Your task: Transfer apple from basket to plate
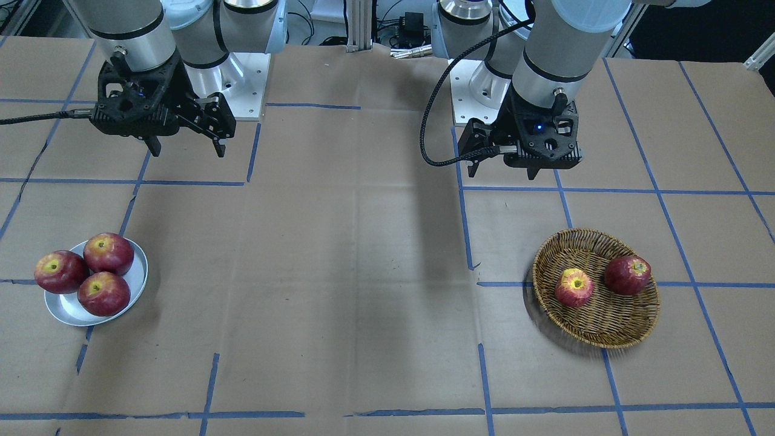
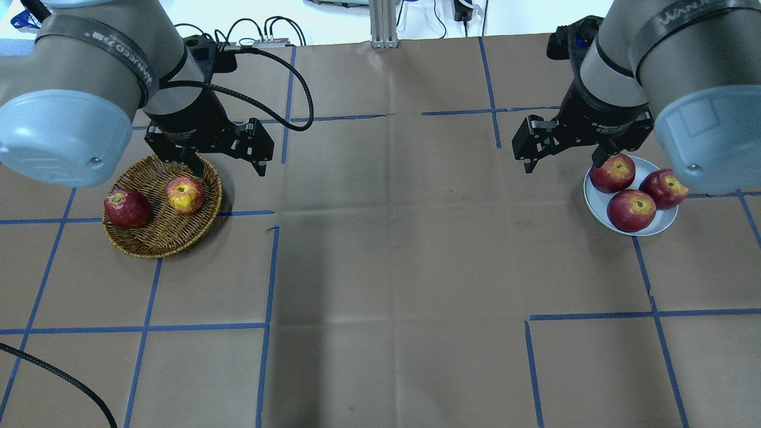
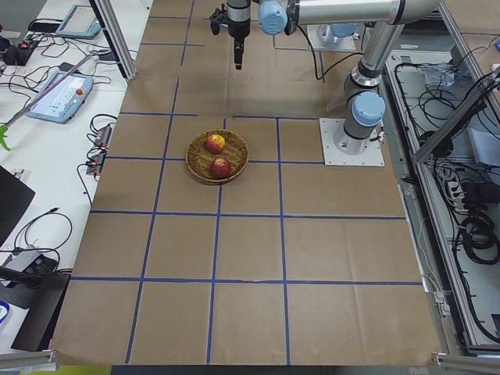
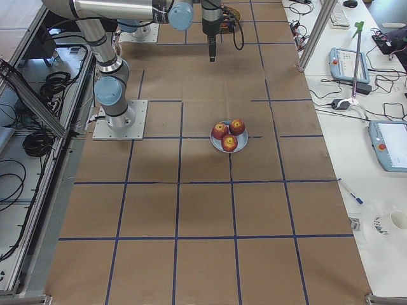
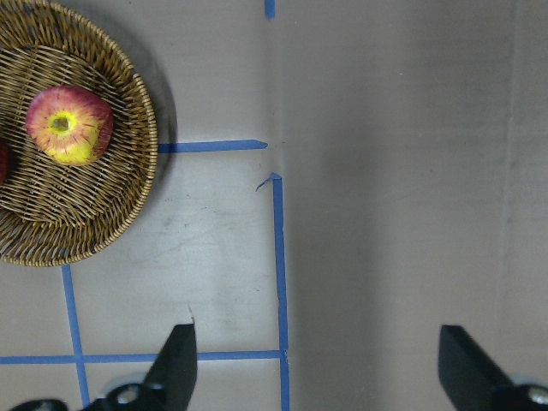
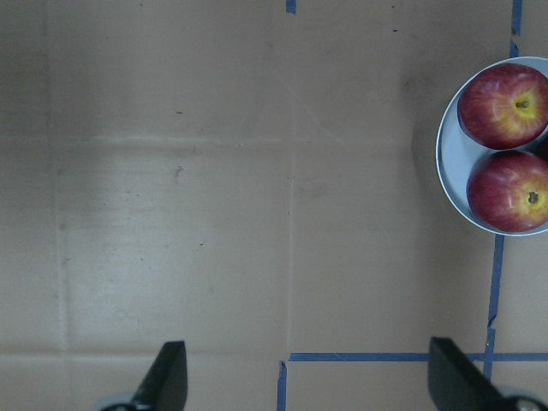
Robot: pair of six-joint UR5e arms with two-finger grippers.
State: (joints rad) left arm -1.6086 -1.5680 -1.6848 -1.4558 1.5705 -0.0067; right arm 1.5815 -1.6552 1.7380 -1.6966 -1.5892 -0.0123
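The apple (image 1: 574, 287) with the broad yellow patch lies in the wicker basket (image 1: 599, 318), beside a darker red apple (image 1: 628, 275). It also shows in the overhead view (image 2: 185, 195) and the left wrist view (image 5: 68, 124). My left gripper (image 2: 223, 169) is open and empty. It hangs above the table just beyond the basket's (image 2: 160, 238) inner rim. The silver plate (image 1: 66, 309) holds three deep-red apples (image 1: 109, 253). My right gripper (image 2: 562, 166) is open and empty, high beside the plate (image 2: 594, 196) toward the table's middle.
Brown paper with a blue tape grid (image 2: 267, 267) covers the table. The arm base plates (image 1: 242, 85) stand at the robot's edge. Teach pendants and cables (image 3: 55, 94) lie on side desks beyond the table.
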